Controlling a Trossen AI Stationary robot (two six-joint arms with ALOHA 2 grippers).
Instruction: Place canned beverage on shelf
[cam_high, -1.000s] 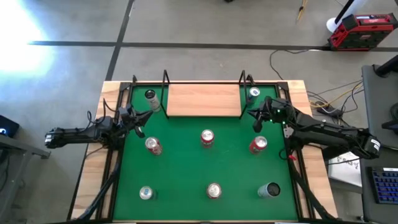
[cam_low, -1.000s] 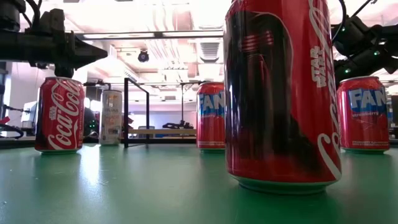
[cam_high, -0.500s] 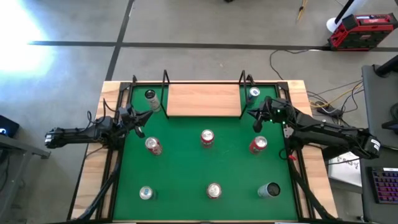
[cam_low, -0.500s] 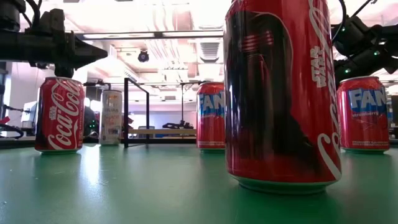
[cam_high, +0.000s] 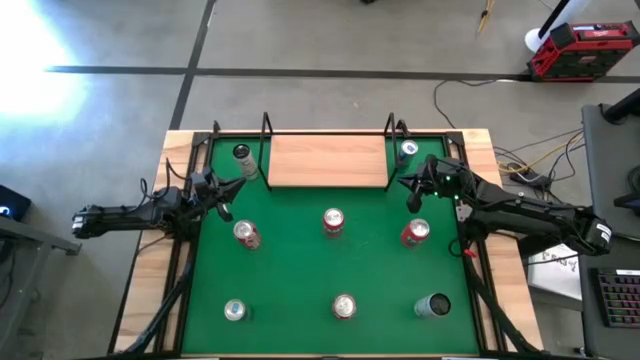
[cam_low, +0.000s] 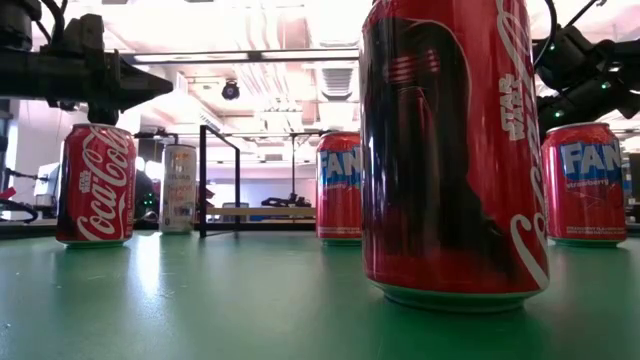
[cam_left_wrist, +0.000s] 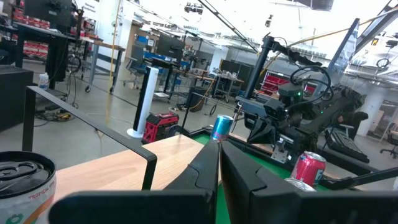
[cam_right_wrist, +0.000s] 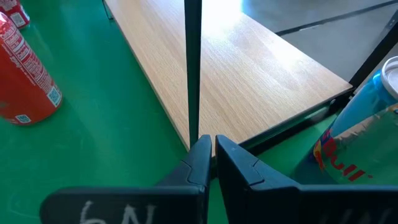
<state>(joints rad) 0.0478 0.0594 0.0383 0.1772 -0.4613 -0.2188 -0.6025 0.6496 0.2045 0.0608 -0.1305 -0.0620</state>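
L claw (cam_high: 222, 190) closed, empty, arm raised over bench's left edge | R claw (cam_high: 409, 184) closed, empty, by shelf (cam_high: 326, 160) right corner | shelf empty at bench back | cans on mat (cam_high: 290, 280)

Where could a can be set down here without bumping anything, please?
The whole shelf board is bare between its black uprights. The green mat has open strips between its two rows of cans. It is tighter at the shelf's ends, where a can and a tool sit at each corner.
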